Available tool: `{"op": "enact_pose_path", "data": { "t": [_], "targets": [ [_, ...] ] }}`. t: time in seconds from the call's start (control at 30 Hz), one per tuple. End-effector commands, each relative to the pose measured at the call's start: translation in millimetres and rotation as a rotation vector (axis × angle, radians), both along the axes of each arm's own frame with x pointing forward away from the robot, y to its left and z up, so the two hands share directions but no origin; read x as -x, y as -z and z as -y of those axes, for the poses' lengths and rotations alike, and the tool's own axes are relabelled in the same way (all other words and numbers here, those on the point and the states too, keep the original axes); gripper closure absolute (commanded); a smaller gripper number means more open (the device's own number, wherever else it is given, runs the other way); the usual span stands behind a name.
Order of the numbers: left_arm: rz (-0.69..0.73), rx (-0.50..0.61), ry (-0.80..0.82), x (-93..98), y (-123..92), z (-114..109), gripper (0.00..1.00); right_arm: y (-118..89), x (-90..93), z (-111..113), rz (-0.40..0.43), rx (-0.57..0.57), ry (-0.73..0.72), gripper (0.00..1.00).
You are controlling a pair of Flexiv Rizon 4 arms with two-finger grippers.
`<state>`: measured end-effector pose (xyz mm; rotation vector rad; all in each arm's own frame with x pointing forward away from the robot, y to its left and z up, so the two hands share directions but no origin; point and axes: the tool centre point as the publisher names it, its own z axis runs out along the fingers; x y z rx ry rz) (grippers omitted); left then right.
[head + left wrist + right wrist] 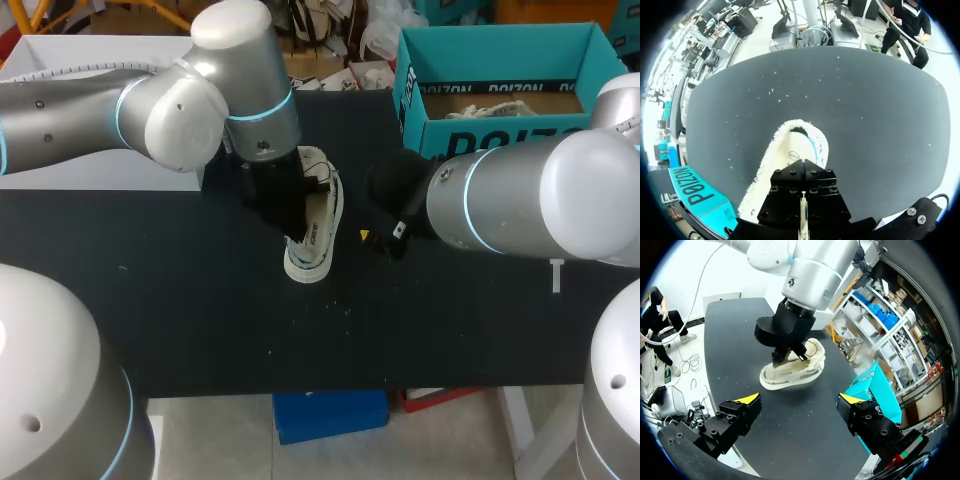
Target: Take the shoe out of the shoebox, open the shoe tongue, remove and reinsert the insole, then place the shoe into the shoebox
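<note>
Jaws of left gripper [805,163] pinched together in shoe [786,137]; right gripper [800,399] spread wide, empty.

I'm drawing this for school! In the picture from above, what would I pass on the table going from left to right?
left gripper → shoe → right gripper → shoebox

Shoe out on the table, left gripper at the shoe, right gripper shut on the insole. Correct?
No. The right gripper is open and holds nothing, as the right wrist view shows. The shoe is out on the table, left gripper at it.
</note>
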<state>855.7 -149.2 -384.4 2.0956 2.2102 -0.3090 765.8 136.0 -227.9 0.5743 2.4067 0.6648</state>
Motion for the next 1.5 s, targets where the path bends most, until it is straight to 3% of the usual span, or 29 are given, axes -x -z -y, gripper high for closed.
{"op": "enact_pose_path", "data": {
  "t": [0.03, 0.43, 0.7, 0.83, 1.2, 1.5],
  "targets": [
    [-0.008, -0.012, 0.000, -3.9, 13, 5, 1.00, 1, -0.1, -1, 0.001, -0.001, 0.001, 0.00],
    [-0.042, -0.046, -0.002, -13.3, 40, 10, 1.00, 1, -0.1, -1, 0.001, -0.001, 0.001, 0.00],
    [-0.063, 0.067, -0.022, -3.9, -4, -4, 1.00, 1, -0.1, -1, 0.001, -0.001, 0.001, 0.00],
    [-0.129, 0.218, -0.070, -3.0, -33, -24, 1.00, 1, -0.1, -1, 0.001, -0.001, 0.001, 0.00],
    [-0.203, 0.581, -0.351, -49.4, -66, -80, 1.00, 1, -0.1, -1, 0.001, -0.001, 0.001, 0.00],
    [-0.082, 0.543, -0.505, -91.5, -85, -97, 1.00, 1, -0.1, -1, 0.001, -0.001, 0.001, 0.00]
  ]
}}
